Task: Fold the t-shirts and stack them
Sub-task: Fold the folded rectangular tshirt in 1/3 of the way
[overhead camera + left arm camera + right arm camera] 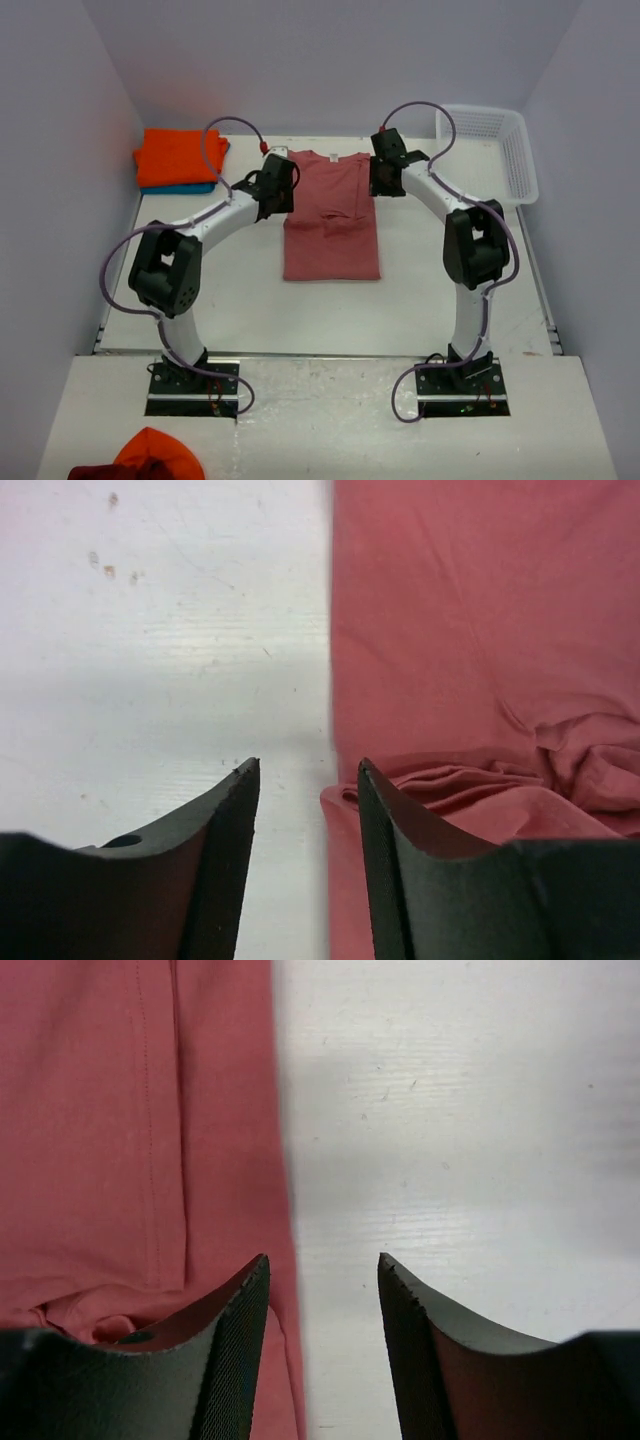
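Observation:
The salmon-red t-shirt (pixel 332 215) lies flat mid-table as a narrow rectangle, sleeves folded in, with its white tag (pixel 333 153) at the far collar. My left gripper (pixel 281 190) hovers at the shirt's left edge (pixel 335 680), jaws open, straddling that edge with nothing gripped (pixel 308 770). My right gripper (pixel 380 180) is at the shirt's right edge (pixel 280 1160), jaws open and empty (pixel 323 1260). A folded orange t-shirt (pixel 178 156) rests on a folded teal-blue one (pixel 190 187) at the far left.
A white lattice basket (pixel 500 150) stands at the far right corner. More orange and dark red cloth (pixel 145 460) lies off the table at the bottom left. White walls close in the table on three sides.

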{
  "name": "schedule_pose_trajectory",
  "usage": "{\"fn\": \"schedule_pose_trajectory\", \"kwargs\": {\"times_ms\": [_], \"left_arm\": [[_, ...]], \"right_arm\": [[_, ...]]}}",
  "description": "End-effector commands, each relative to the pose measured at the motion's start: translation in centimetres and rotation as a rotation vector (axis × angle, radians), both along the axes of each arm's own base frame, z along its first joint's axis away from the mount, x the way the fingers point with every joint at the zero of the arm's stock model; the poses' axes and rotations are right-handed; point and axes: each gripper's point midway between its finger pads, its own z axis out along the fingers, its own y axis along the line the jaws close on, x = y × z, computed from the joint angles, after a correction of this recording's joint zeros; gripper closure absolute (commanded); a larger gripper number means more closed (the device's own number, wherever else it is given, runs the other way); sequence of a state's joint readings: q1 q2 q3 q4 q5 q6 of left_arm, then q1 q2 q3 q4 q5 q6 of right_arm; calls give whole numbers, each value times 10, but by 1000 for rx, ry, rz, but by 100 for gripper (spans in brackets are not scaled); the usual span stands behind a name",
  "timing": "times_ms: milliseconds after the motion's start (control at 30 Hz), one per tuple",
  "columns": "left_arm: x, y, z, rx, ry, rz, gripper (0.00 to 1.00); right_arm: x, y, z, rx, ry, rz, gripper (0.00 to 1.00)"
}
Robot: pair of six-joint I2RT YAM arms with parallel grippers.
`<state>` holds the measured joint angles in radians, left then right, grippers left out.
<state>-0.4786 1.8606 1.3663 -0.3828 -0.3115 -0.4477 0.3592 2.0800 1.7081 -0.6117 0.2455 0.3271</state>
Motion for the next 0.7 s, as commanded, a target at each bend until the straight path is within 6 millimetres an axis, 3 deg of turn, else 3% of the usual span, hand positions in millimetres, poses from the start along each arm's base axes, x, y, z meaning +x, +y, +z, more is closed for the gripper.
{"fn": "schedule_pose_trajectory", "kwargs": {"times_ms": [0, 33, 67, 133, 167, 200, 233, 267, 300, 333, 367, 500, 667], "left_arm": [[4, 1, 73, -25, -208, 9, 54], [-3, -4, 88, -54, -239, -13, 50], [-7, -12, 93, -86, -250, -43, 48], [-27, -33, 82, -185, -186, -145, 48], [-34, -43, 84, -231, -179, -192, 50], [-49, -58, 73, -291, -123, -275, 53], [-58, -65, 69, -329, -95, -316, 82], [-62, -75, 72, -377, -102, -360, 97], [-73, -79, 58, -408, -69, -390, 100], [-87, -91, 55, -484, -34, -448, 100], [-88, -101, 59, -540, -60, -486, 100], [-120, -126, 28, -667, 37, -578, 100], [-137, -138, 9, -644, 82, -610, 100]], "right_arm": [[5, -1, 64, -7, -132, 15, 50], [-3, 5, 84, 39, -163, 35, 47], [-15, 10, 78, 55, -140, 61, 43], [-30, 19, 79, 114, -117, 104, 43], [-45, 30, 75, 174, -82, 142, 50], [-50, 37, 73, 214, -74, 169, 73], [-58, 42, 65, 251, -42, 170, 100], [-69, 58, 63, 326, 1, 223, 100], [-72, 68, 61, 375, 20, 256, 100], [-75, 77, 63, 423, 40, 271, 100], [-76, 83, 56, 450, 69, 276, 100], [-92, 126, 54, 637, 178, 419, 100], [-99, 137, 29, 643, 277, 437, 100]]}}
